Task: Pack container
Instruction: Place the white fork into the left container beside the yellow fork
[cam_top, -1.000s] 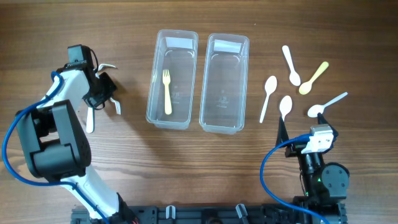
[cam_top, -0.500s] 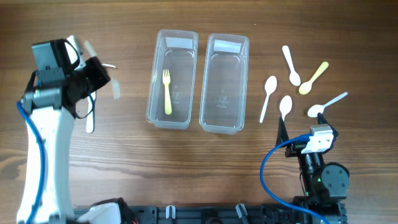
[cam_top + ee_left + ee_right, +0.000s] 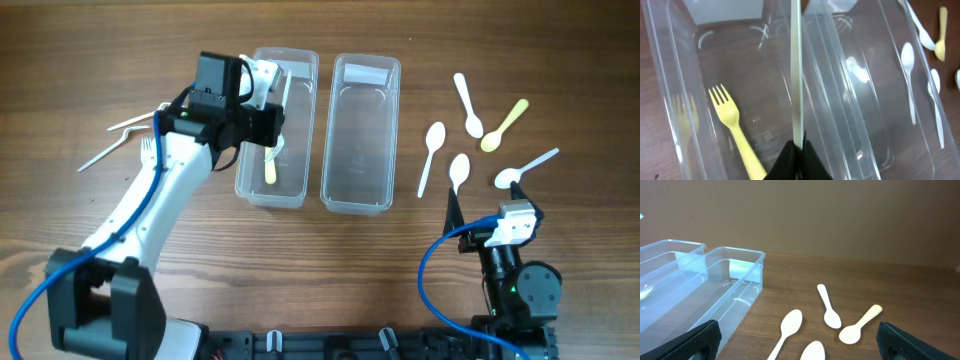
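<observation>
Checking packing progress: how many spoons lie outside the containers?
5, all right of the containers: upper white spoon, yellow spoon, leftmost spoon, lower middle spoon, rightmost spoon. None appear hidden.

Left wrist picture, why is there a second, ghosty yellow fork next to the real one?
Left wrist view: the yellow plastic fork likely mirrors faintly in the shiny wall of the clear plastic container; overhead view: only one yellow fork shows in it.

Left arm [image 3: 160, 195] swung from left of frame to over left container [image 3: 300, 200], fingers [image 3: 784, 164] pinching white utensil [image 3: 796, 75] above yellow fork [image 3: 735, 127].
</observation>
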Robot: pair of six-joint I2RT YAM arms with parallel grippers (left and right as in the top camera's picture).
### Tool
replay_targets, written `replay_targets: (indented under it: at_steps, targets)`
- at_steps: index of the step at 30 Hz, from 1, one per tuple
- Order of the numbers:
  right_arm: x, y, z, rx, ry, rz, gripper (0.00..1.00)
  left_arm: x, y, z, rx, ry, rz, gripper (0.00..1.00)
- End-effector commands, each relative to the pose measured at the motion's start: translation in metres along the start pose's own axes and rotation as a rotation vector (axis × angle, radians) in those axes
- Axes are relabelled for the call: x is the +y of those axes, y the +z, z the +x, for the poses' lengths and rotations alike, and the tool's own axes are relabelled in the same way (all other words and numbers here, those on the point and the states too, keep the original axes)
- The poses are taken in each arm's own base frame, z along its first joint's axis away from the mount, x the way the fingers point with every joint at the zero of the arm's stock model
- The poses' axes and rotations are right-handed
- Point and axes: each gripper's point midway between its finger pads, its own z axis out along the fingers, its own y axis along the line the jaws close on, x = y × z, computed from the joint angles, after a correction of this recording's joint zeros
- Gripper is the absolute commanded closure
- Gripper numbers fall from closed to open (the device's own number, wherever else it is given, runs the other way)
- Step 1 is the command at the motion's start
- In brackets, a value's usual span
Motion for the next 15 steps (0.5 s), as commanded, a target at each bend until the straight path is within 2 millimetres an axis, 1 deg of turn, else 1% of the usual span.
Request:
replay_targets:
  at_steps: [1,2,3,4,5,6,8,10,11,12,13,14,15]
  targets:
    - [0.001,0.000,0.000,-0.006,-0.007,-0.008,0.00,0.006,0.010,-0.005,-0.013,-0.117,-0.020,0.95]
    - [0.001,0.000,0.000,-0.006,-0.007,-0.008,0.00,0.006,0.010,-0.005,-0.014,-0.116,-0.020,0.92]
    - [0.001,0.000,0.000,-0.006,-0.007,-0.008,0.00,0.006,0.010,-0.005,-0.014,-0.116,-0.020,0.62]
    - [0.001,0.000,0.000,-0.006,-0.007,-0.008,0.00,0.006,0.010,-0.006,-0.018,-0.115,-0.020,0.39]
    - [0.001,0.000,0.000,-0.006,-0.007,-0.008,0.00,0.006,0.010,-0.008,-0.026,-0.113,-0.020,0.29]
    - [0.001,0.000,0.000,-0.006,-0.007,-0.008,0.00,0.006,0.008,-0.010,-0.034,-0.110,-0.019,0.16]
    - [0.001,0.000,0.000,-0.006,-0.007,-0.008,0.00,0.004,0.001,-0.020,-0.074,-0.097,-0.021,0.15]
    - [0.001,0.000,0.000,-0.006,-0.007,-0.008,0.00,0.005,-0.020,-0.036,-0.130,-0.094,-0.033,0.15]
    - [0.001,0.000,0.000,-0.006,-0.007,-0.008,0.00,0.011,-0.032,-0.040,-0.154,-0.104,-0.058,0.15]
    - [0.001,0.000,0.000,-0.006,-0.007,-0.008,0.00,0.026,-0.051,-0.041,-0.181,-0.128,-0.136,0.15]
    - [0.001,0.000,0.000,-0.006,-0.006,-0.008,0.00,0.039,-0.064,-0.039,-0.191,-0.146,-0.200,0.15]
    - [0.001,0.000,0.000,-0.006,-0.007,-0.008,0.00,0.059,-0.081,-0.032,-0.188,-0.178,-0.302,0.16]
    - [0.001,0.000,0.000,-0.006,-0.007,-0.008,0.00,0.080,-0.096,-0.021,-0.171,-0.214,-0.399,0.15]
